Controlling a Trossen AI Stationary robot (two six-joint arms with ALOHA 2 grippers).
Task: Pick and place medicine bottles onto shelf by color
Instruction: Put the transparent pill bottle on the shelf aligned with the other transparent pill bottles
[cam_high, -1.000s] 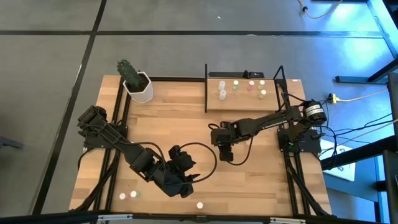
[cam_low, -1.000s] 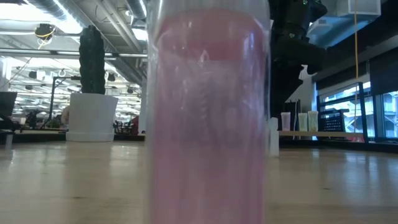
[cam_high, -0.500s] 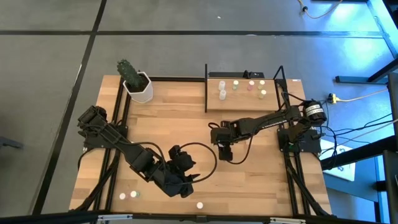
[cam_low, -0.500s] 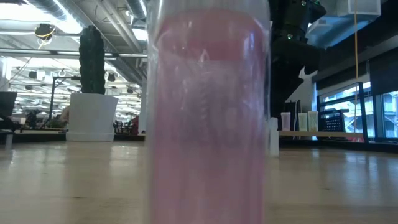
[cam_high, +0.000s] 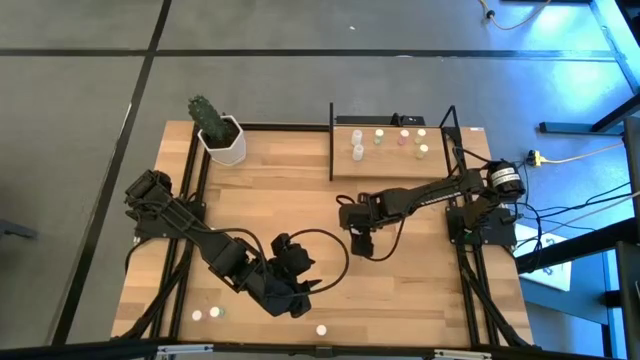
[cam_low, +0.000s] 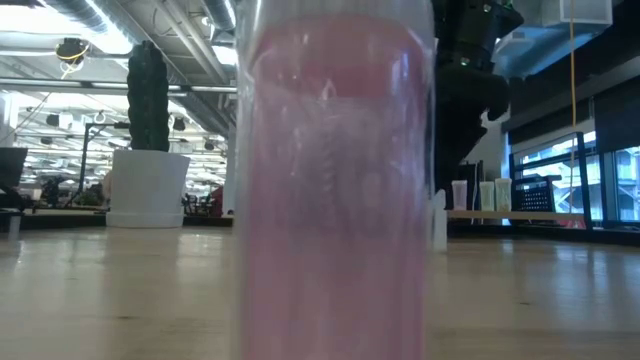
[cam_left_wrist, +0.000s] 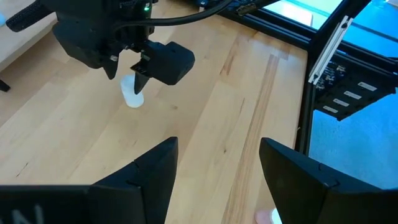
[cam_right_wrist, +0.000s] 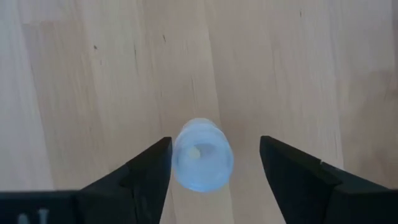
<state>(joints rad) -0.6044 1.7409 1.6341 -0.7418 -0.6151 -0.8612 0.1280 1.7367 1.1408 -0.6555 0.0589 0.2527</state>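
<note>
between the spread fingers of the right gripper (cam_right_wrist: 214, 165), a small whitish round bottle (cam_right_wrist: 201, 155) upright on the tabletop (cam_right_wrist: 93, 74), untouched

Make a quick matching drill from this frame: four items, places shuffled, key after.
Things
1. plant pot
2. shelf
3. right gripper
4. left gripper

Places
A. near edge of the table, left of centre, jaws open, nothing in them
B. far left corner of the table
C. mid-table, jaws open either side of a small white bottle
D. far edge, right of centre, several bottles on it

Pairs: 1-B, 2-D, 3-C, 4-A
</note>
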